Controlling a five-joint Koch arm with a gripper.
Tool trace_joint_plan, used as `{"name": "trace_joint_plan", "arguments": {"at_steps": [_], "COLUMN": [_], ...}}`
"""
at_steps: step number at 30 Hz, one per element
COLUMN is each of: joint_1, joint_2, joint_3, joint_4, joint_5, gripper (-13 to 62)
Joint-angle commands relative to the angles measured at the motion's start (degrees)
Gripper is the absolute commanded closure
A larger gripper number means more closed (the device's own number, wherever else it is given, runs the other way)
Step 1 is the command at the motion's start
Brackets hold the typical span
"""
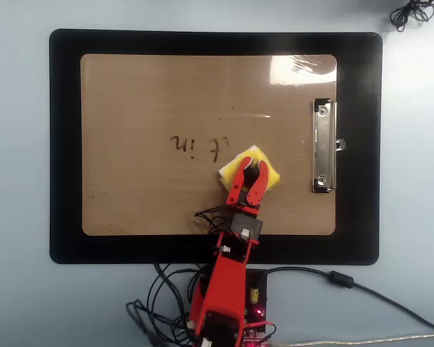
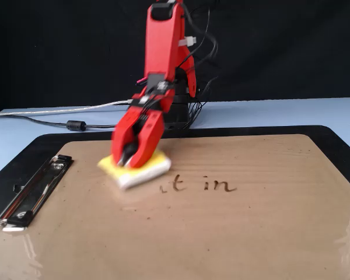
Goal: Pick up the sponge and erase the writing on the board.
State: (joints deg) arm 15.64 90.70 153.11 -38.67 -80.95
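One pale blue table point(image 1: 18, 173) carries a black mat point(image 1: 65, 144), and on the mat lies the glossy tan board point(image 1: 130, 94) with a silver clip point(image 1: 322, 146) at its right end in the overhead view. Behind, the fixed view shows a black backdrop point(image 2: 58, 46). The writing point(image 2: 201, 185) reads roughly "it in". The red end effector point(image 1: 248, 170) is clenched on the yellow sponge point(image 1: 269, 172), which rests on the board just beside the writing, between it and the clip.
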Motion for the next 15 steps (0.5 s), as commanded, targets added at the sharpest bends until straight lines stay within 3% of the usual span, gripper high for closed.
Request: {"name": "trace_joint_plan", "arguments": {"at_steps": [1, 5, 6, 9, 11, 13, 15], "joint_1": [0.2, 0.2, 0.0, -5.0, -8.5, -10.1, -11.5], "joint_2": [-1.8, -31.9, -33.4, -24.8, -8.3, 2.9, -2.5], "joint_3": [-4.5, -37.6, -40.3, -26.8, -9.0, -0.4, -4.1], "joint_4": [-0.4, -0.4, -0.3, -0.7, -0.4, 0.5, 1.8], "joint_5": [-1.3, -1.1, -1.4, -1.9, -4.5, -7.9, -8.4], "gripper": [57.4, 57.4, 57.4, 57.4, 57.4, 57.4, 57.4]}}
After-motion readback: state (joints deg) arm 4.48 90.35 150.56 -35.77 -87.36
